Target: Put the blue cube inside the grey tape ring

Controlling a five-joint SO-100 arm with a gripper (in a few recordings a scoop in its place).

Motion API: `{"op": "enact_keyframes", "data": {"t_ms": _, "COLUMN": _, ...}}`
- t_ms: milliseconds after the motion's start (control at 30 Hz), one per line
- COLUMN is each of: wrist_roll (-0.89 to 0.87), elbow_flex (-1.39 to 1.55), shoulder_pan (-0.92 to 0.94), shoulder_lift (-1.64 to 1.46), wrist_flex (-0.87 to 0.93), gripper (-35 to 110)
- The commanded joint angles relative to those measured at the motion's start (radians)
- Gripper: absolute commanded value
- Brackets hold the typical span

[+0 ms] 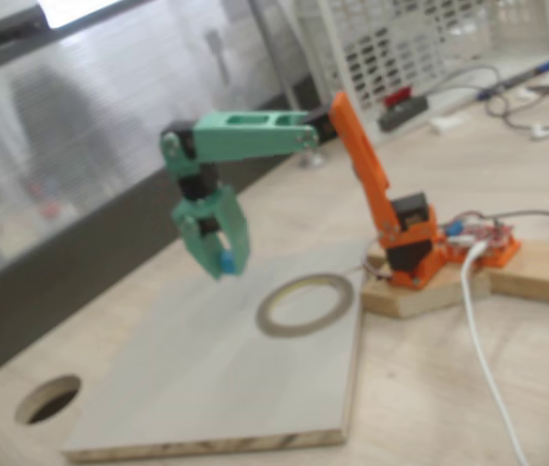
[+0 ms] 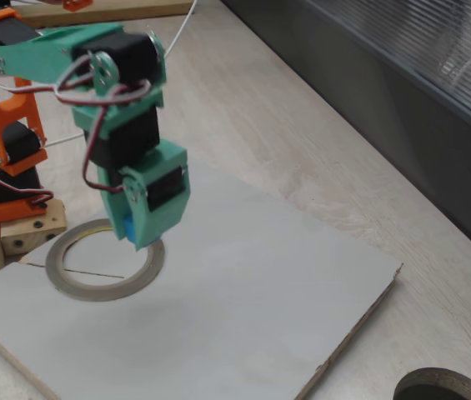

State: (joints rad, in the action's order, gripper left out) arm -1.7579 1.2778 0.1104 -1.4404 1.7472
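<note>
Above the board, the end effector (image 1: 223, 260) grips the blue cube (image 1: 226, 261) (clear of the flat-lying grey tape ring (image 1: 305, 304)).

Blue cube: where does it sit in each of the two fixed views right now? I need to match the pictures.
A fixed view: the blue cube sits left of centre, pinched in the green gripper, above the board, left of the grey tape ring.
Another fixed view: blue cube is left of centre, at the gripper tips, over the ring's right rim.
Shared landmark: the grey tape ring.
</note>
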Motion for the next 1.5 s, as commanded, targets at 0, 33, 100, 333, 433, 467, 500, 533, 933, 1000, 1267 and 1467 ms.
{"op": "enact_keyframes", "data": {"t_ms": 0, "wrist_roll": -0.014, "elbow_flex": 0.193, "shoulder_pan": 0.011, "shoulder_lift": -0.213, "wrist_flex": 0.009, "gripper": 10}}
{"op": "enact_keyframes", "data": {"t_ms": 33, "wrist_roll": -0.014, "elbow_flex": 0.255, "shoulder_pan": 0.009, "shoulder_lift": -0.255, "wrist_flex": 0.008, "gripper": 10}}
{"op": "enact_keyframes", "data": {"t_ms": 100, "wrist_roll": -0.014, "elbow_flex": 0.383, "shoulder_pan": 0.009, "shoulder_lift": -0.318, "wrist_flex": -0.029, "gripper": 10}}
{"op": "enact_keyframes", "data": {"t_ms": 333, "wrist_roll": -0.006, "elbow_flex": 0.802, "shoulder_pan": 0.018, "shoulder_lift": -0.459, "wrist_flex": -0.365, "gripper": 10}}
{"op": "enact_keyframes", "data": {"t_ms": 433, "wrist_roll": -0.006, "elbow_flex": 0.936, "shoulder_pan": 0.011, "shoulder_lift": -0.525, "wrist_flex": -0.488, "gripper": 10}}
{"op": "enact_keyframes", "data": {"t_ms": 467, "wrist_roll": -0.006, "elbow_flex": 0.971, "shoulder_pan": 0.011, "shoulder_lift": -0.535, "wrist_flex": -0.523, "gripper": 10}}
{"op": "enact_keyframes", "data": {"t_ms": 500, "wrist_roll": -0.006, "elbow_flex": 1.003, "shoulder_pan": 0.009, "shoulder_lift": -0.541, "wrist_flex": -0.555, "gripper": 10}}
{"op": "enact_keyframes", "data": {"t_ms": 533, "wrist_roll": -0.006, "elbow_flex": 1.031, "shoulder_pan": 0.009, "shoulder_lift": -0.543, "wrist_flex": -0.589, "gripper": 10}}
{"op": "enact_keyframes", "data": {"t_ms": 933, "wrist_roll": -0.006, "elbow_flex": 1.069, "shoulder_pan": 0.02, "shoulder_lift": -0.528, "wrist_flex": -0.687, "gripper": 10}}
{"op": "enact_keyframes", "data": {"t_ms": 1000, "wrist_roll": -0.006, "elbow_flex": 1.075, "shoulder_pan": 0.02, "shoulder_lift": -0.528, "wrist_flex": -0.687, "gripper": 10}}
{"op": "enact_keyframes", "data": {"t_ms": 1267, "wrist_roll": -0.006, "elbow_flex": 1.075, "shoulder_pan": 0.017, "shoulder_lift": -0.529, "wrist_flex": -0.687, "gripper": 10}}
{"op": "enact_keyframes", "data": {"t_ms": 1467, "wrist_roll": -0.006, "elbow_flex": 1.078, "shoulder_pan": 0.021, "shoulder_lift": -0.528, "wrist_flex": -0.676, "gripper": 10}}
